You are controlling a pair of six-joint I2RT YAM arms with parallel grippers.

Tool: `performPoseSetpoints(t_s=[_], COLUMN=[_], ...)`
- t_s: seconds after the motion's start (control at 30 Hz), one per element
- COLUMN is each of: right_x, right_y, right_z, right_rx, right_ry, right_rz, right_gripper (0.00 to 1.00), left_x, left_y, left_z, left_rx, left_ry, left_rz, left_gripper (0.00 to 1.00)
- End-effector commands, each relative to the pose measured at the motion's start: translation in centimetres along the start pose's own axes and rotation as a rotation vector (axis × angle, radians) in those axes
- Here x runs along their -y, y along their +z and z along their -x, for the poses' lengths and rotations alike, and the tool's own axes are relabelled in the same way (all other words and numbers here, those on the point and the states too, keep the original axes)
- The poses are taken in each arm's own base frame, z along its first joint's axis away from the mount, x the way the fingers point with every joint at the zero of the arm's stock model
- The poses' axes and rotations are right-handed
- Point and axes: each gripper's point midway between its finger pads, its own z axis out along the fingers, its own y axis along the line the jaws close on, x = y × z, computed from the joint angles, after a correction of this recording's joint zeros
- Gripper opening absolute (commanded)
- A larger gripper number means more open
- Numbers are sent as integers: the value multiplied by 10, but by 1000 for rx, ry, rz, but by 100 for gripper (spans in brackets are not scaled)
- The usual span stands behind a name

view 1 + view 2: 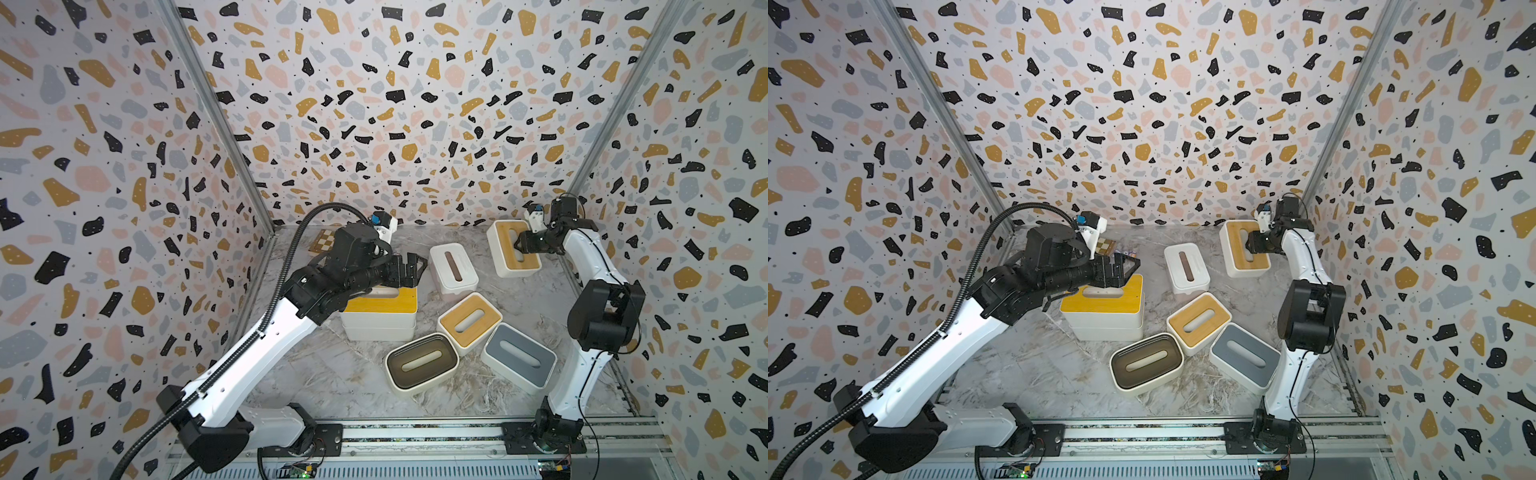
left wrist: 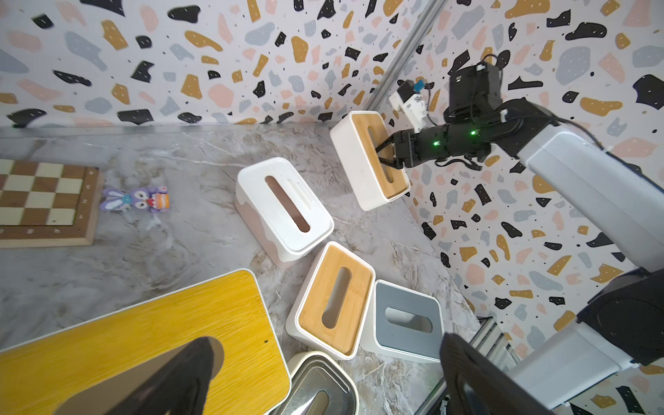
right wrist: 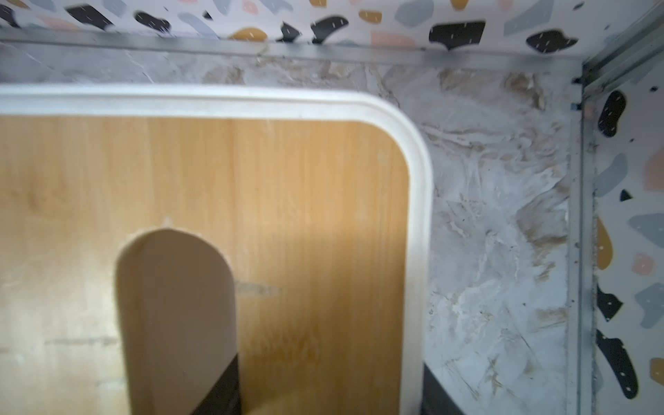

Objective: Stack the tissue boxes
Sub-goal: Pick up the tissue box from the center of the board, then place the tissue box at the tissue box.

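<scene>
Fingers first: the right gripper (image 2: 382,155) is clamped on the far wood box (image 1: 509,249), one finger down the lid slot, its partner outside the long wall. That box sits tilted in the far right corner; whether it is clear of the table I cannot tell. The left gripper (image 1: 409,272) has its fingers spread wide with nothing between them. It is moving high above the far right side of the yellow stack (image 1: 382,305) — two yellow boxes, one on the other, left of centre.

Right of the stack stands the white box (image 1: 453,272). Nearer, three sit packed close: the mid wood box (image 1: 469,318), the grey box (image 1: 519,357) and the olive box (image 1: 422,359).

Far left, a chessboard (image 2: 39,201) lies flat, with a small purple toy (image 2: 136,199) just beside it.

The table (image 1: 332,374) is grey marble-look with brown veining. The walls (image 1: 374,104) wear a terrazzo print — black, ochre, pink and grey blobs on white. Aluminium posts (image 1: 216,112) run up the far corners, and a metal rail (image 1: 415,432) along the near edge carries both arm bases.
</scene>
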Motion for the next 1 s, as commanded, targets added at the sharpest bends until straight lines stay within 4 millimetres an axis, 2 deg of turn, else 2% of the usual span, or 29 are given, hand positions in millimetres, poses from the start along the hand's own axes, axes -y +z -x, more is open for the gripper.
performPoseSetpoints(t_s=[0.0, 0.1, 0.2, 0.3, 0.5, 0.6, 0.7, 0.8, 0.97], right_x=[-41, -77, -126, -178, -283, -325, -357, -380, -403], right_y=[-60, -86, -111, -129, -149, -152, -147, -141, -126], right_z=[39, 56, 69, 72, 50, 34, 18, 6, -12], right_rx=[122, 174, 221, 231, 217, 199, 169, 127, 77], right_ry=[-32, -77, -144, -235, -427, -512, -578, -627, -685], right_rz=[85, 164, 269, 346, 480, 515, 543, 564, 556], right_gripper=[11, 12, 12, 12, 12, 12, 12, 12, 13], left_x=[-6, -17, -32, -44, -69, -77, -81, -87, -95], left_y=[-26, -46, -69, -91, -120, -126, -130, -129, -124], left_z=[12, 13, 13, 12, 2, -1, -1, -3, -7], left_rx=[52, 76, 105, 129, 153, 157, 168, 162, 160], left_ry=[49, 73, 79, 86, 71, 39, 21, 1, -44], left_rz=[60, 119, 193, 248, 360, 377, 386, 399, 398], left_gripper=[100, 99, 99, 100, 99, 99, 100, 99, 99])
